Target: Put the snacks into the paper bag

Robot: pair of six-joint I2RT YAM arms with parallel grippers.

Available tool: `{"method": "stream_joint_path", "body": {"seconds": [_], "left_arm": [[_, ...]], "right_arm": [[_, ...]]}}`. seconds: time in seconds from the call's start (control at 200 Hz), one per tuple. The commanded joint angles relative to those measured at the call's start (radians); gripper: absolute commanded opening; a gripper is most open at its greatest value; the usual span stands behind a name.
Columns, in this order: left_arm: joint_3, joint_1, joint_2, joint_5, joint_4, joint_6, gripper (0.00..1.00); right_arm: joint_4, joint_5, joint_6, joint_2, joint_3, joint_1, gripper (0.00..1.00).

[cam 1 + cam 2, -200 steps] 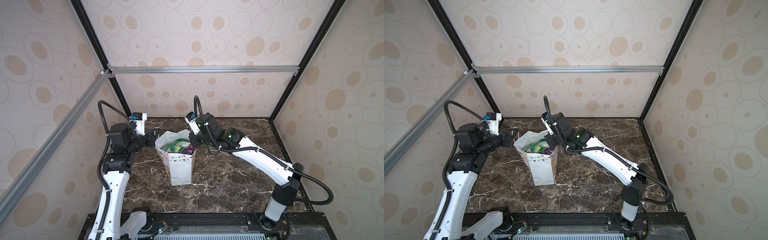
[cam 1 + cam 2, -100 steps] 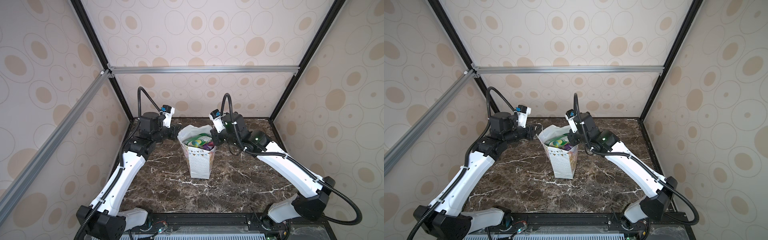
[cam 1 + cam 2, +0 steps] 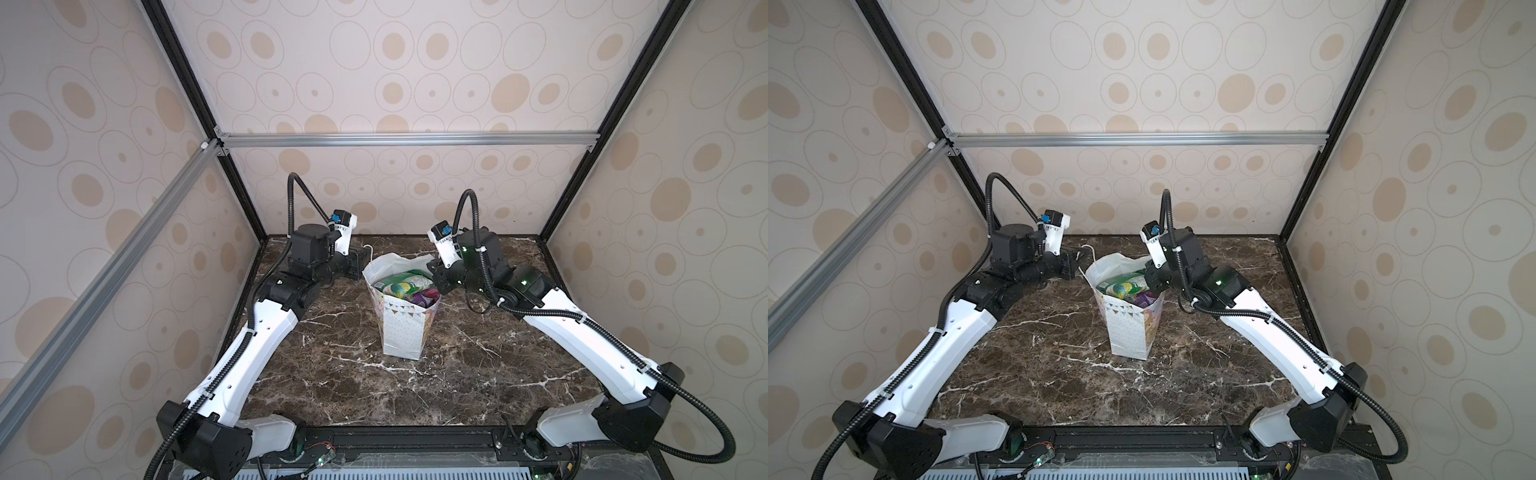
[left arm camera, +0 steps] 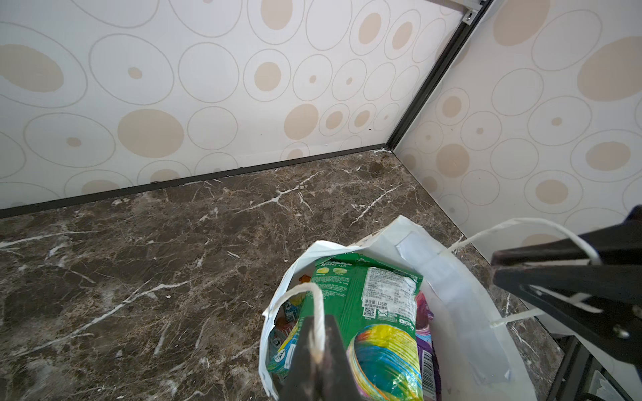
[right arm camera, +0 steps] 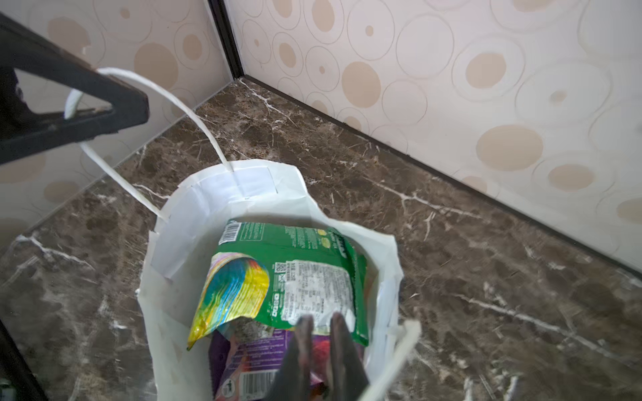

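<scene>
Paper bag (image 3: 400,332) is standing upright mid-table on the marble tabletop (image 3: 478,374), mouth open, between the two arms. Snacks (image 3: 402,284) are sitting inside it. A green packet (image 5: 305,253) is lying on top and a purple packet (image 5: 250,350) is showing under it. No packet is showing on the marble outside the bag in both top views.

Left gripper (image 4: 318,330) is clenching the left cord handle (image 4: 314,295) at the bag's far-left rim, with the cord running between its closed fingers. Right gripper (image 5: 322,317) is hovering over the bag's right rim. Its jaws are standing slightly apart with the right cord handle loose between them. Right cord handle (image 5: 403,342) is still hanging on it, and in the left wrist view the cord is draping over one finger.

Judgement: loading looks finished, and the step in hand is freeing the handles. The next move calls for opening the left jaws, then lifting both grippers up and outward so neither cord snags and tips the bag.
</scene>
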Motion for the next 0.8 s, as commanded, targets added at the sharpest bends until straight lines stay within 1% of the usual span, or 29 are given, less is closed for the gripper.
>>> {"method": "stream_joint_path", "body": {"seconds": [0.0, 0.095, 0.175, 0.23, 0.255, 0.31, 0.355, 0.42, 0.54, 0.66, 0.795], "left_arm": [[0.059, -0.006, -0.053, -0.02, 0.051, -0.016, 0.02], [0.053, -0.009, -0.069, -0.028, 0.034, -0.022, 0.05], [0.045, -0.011, -0.087, -0.056, 0.026, -0.022, 0.09], [0.041, -0.011, -0.1, -0.088, 0.019, -0.022, 0.11], [0.038, -0.01, -0.106, -0.104, 0.017, -0.023, 0.14], [0.033, -0.011, -0.118, -0.141, 0.008, -0.025, 0.25], [0.031, -0.011, -0.125, -0.163, 0.0, -0.025, 0.31], [0.035, -0.009, -0.131, -0.191, -0.012, -0.023, 0.38], [0.054, -0.011, -0.136, -0.253, -0.045, -0.015, 0.48], [0.074, -0.01, -0.137, -0.342, -0.078, 0.012, 0.56], [0.06, -0.009, -0.161, -0.55, -0.108, 0.038, 0.63]], "right_arm": [[0.072, 0.017, -0.005, -0.057, -0.02, -0.008, 0.24], [0.051, 0.02, -0.008, -0.064, -0.017, -0.014, 0.29], [0.043, 0.02, -0.008, -0.073, -0.017, -0.014, 0.39], [0.039, 0.023, -0.01, -0.081, -0.017, -0.015, 0.42], [0.037, 0.027, -0.011, -0.084, -0.017, -0.015, 0.44], [0.03, 0.041, -0.013, -0.089, -0.018, -0.016, 0.45], [0.023, 0.056, -0.013, -0.093, -0.017, -0.018, 0.47], [0.011, 0.073, -0.01, -0.103, -0.02, -0.02, 0.49], [-0.006, 0.091, 0.006, -0.128, -0.026, -0.024, 0.53], [-0.004, 0.107, 0.02, -0.167, -0.049, -0.024, 0.57], [-0.007, 0.179, 0.026, -0.222, -0.086, -0.032, 0.61]]}}
